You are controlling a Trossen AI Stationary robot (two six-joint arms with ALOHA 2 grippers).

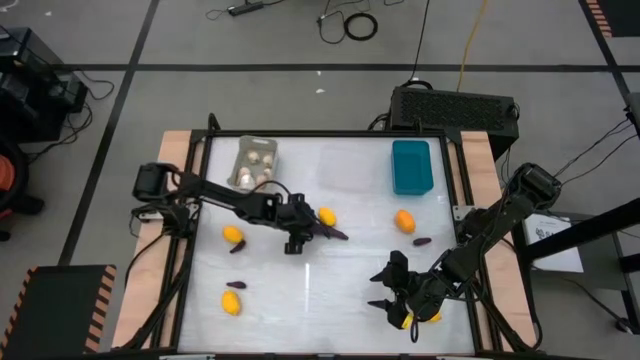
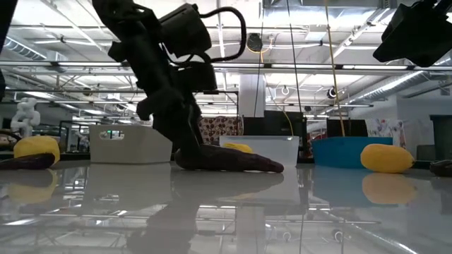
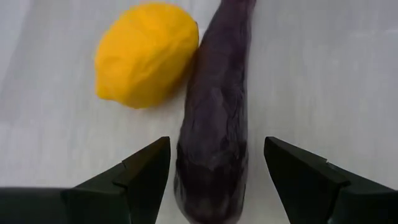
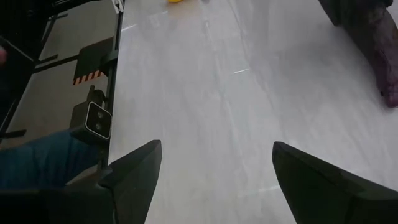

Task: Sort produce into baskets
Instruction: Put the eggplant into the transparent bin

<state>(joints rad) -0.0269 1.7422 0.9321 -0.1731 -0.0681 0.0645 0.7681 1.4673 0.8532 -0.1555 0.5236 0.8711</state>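
A slim dark purple eggplant point(image 3: 214, 118) lies flat on the white table beside a yellow-orange fruit point(image 3: 146, 53), near the table's middle point(image 1: 335, 232). My left gripper point(image 3: 216, 146) is open and low over the eggplant's near end. One finger stands on each side of it, with small gaps showing. My right gripper point(image 1: 385, 290) hangs open over bare table at the near right, and nothing is between its fingers point(image 4: 216, 149). At the far edge stand the light grey basket point(image 1: 257, 160) with whitish mushrooms in it, the clear basket point(image 1: 350, 165) and the teal basket point(image 1: 411, 165).
More fruits lie on the table with small eggplants beside them, at the left point(image 1: 233, 235), near left point(image 1: 230, 302) and right point(image 1: 404, 221). Another fruit point(image 1: 430, 318) lies under the right arm. A black vented box point(image 1: 452, 105) stands behind the table. A person's leg point(image 4: 37, 165) shows beyond the table's edge.
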